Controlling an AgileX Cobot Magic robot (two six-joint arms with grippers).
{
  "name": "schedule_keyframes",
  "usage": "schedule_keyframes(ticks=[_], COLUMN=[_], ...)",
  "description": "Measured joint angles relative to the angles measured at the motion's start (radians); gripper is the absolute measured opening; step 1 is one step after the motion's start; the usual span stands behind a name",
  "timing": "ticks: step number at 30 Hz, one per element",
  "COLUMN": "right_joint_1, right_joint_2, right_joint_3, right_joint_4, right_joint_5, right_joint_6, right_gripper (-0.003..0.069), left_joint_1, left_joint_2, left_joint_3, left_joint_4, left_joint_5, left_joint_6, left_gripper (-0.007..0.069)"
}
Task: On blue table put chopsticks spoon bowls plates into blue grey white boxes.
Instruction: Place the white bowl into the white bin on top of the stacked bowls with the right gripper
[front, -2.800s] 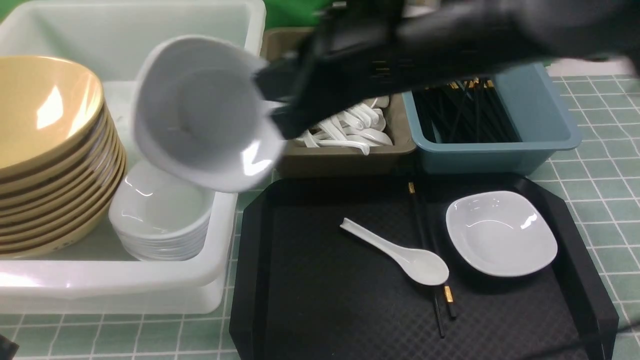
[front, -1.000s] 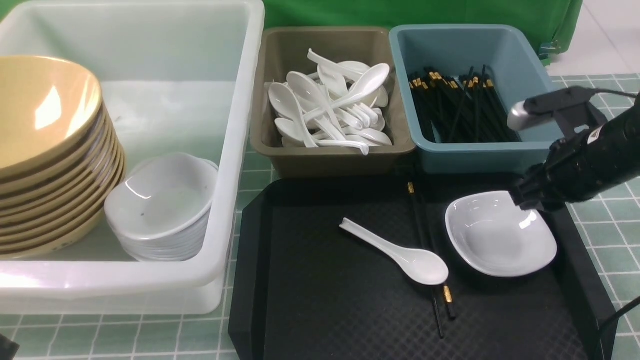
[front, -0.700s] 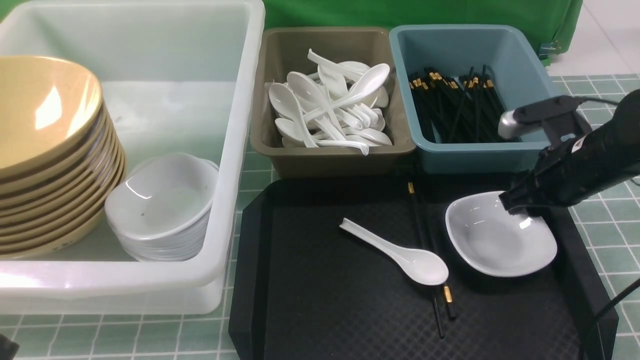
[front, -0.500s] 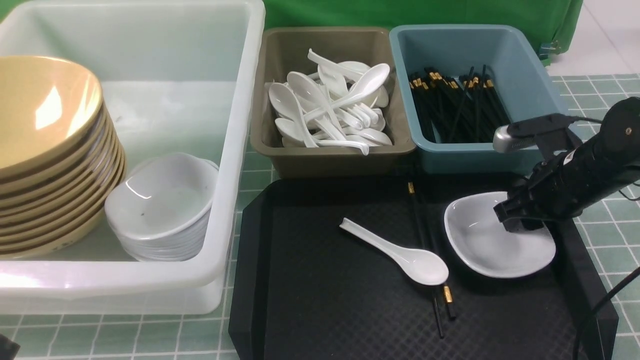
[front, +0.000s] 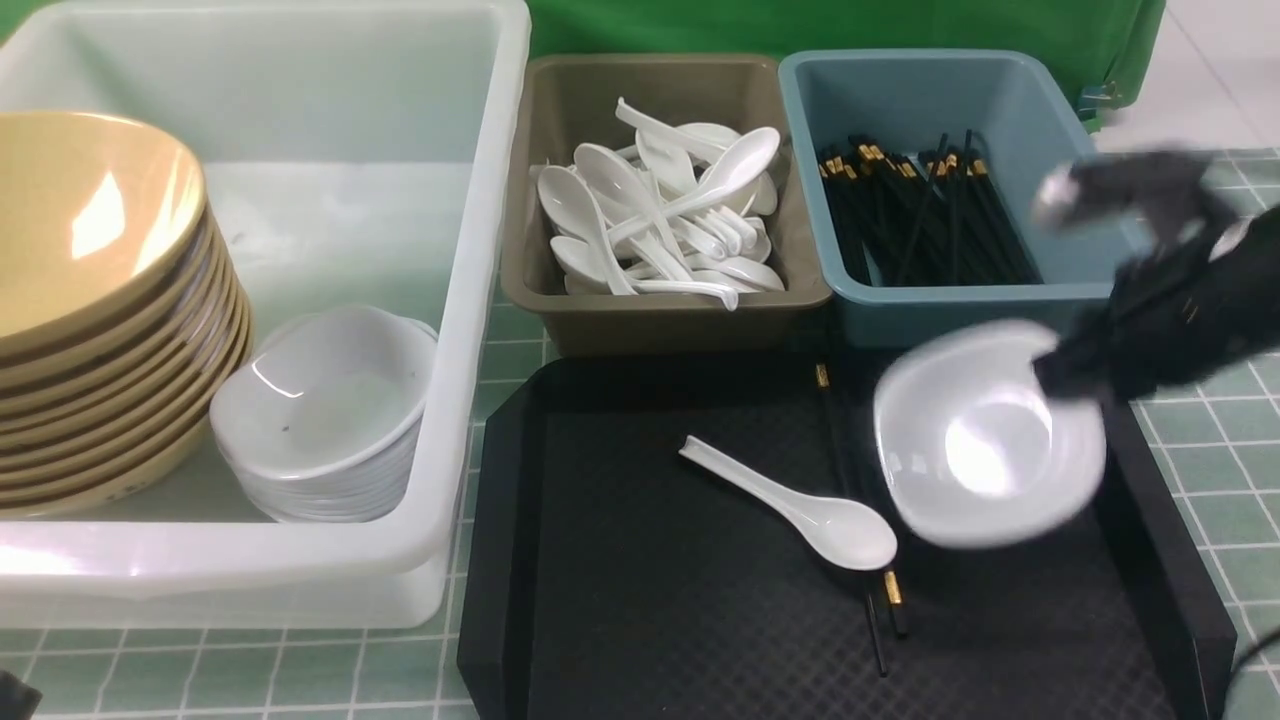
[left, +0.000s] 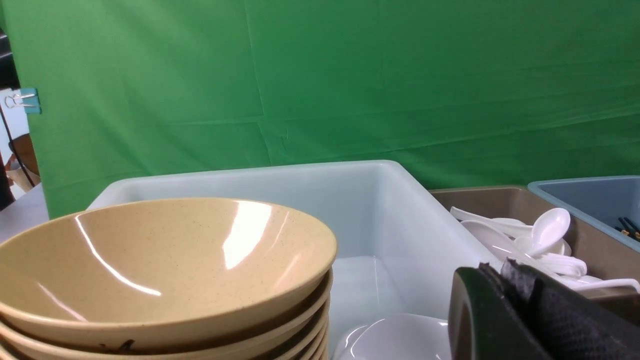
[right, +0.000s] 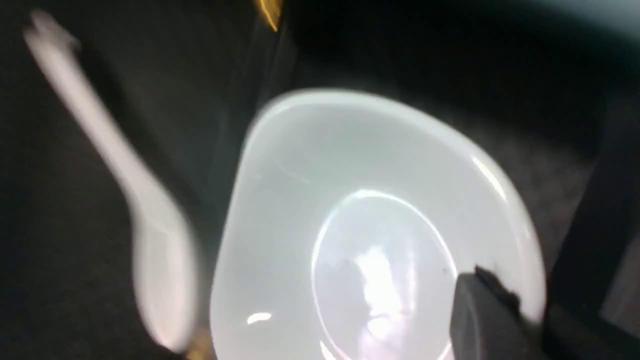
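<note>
The left tool (left: 500, 272) is pinched together on nothing, in front of the white tub (front: 480, 200) filling the left of the frame. In it, tan bowls (front: 90, 260) and small white dishes (front: 320, 420) sit nested to save room. Upper middle, the grey-brown box (front: 680, 325) gathers spoons (front: 660, 210). Beside it, the blue box (front: 930, 95) takes chopsticks (front: 920, 210). Lower middle, on the black tray (front: 650, 620), a spoon (front: 800, 505) lies over two loose chopsticks (front: 841, 440). At right, the right tool (front: 1060, 375) clamps the plate (front: 985, 440) by its rim. It holds the plate tilted above the tray, probably bound for the dish stack.
</note>
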Motion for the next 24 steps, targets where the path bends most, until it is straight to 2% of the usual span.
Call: schedule_keyframes(ticks=[3, 7, 11, 13, 15, 18, 24], right_joint_1=[0.1, 0.315, 0.529, 0.572, 0.657, 0.69, 0.696], right_joint_2=[-0.079, -0.08, 0.05, 0.098, 0.24, 0.364, 0.522], right_joint_3=[-0.078, -0.204, -0.319, -0.347, -0.427, -0.485, -0.579], right_joint_4=[0.047, 0.11, 0.127, 0.13, 0.13, 0.13, 0.154], right_joint_5=[-0.079, -0.223, -0.359, -0.386, -0.439, -0.456, -0.494], right_joint_6=[-0.041, -0.075, -0.123, -0.148, -0.25, -0.305, -0.253], right_gripper=[0.0072, 0.0072, 0.0072, 0.0072, 0.0072, 0.0072, 0.0092], left_joint_1=[0.0, 0.0, 0.0, 0.0, 0.0, 0.0, 0.0], left_joint_2=[0.0, 0.0, 0.0, 0.0, 0.0, 0.0, 0.0], left_joint_3=[0.0, 0.0, 0.0, 0.0, 0.0, 0.0, 0.0], left_joint_4=[0.001, 0.001, 0.001, 0.001, 0.001, 0.001, 0.001], left_joint_5=[0.0, 0.0, 0.0, 0.0, 0.0, -0.001, -0.001], left_joint_6=[0.0, 0.0, 0.0, 0.0, 0.0, 0.0, 0.001], left_gripper=[0.0005, 0.0005, 0.0005, 0.0005, 0.0005, 0.0005, 0.0005])
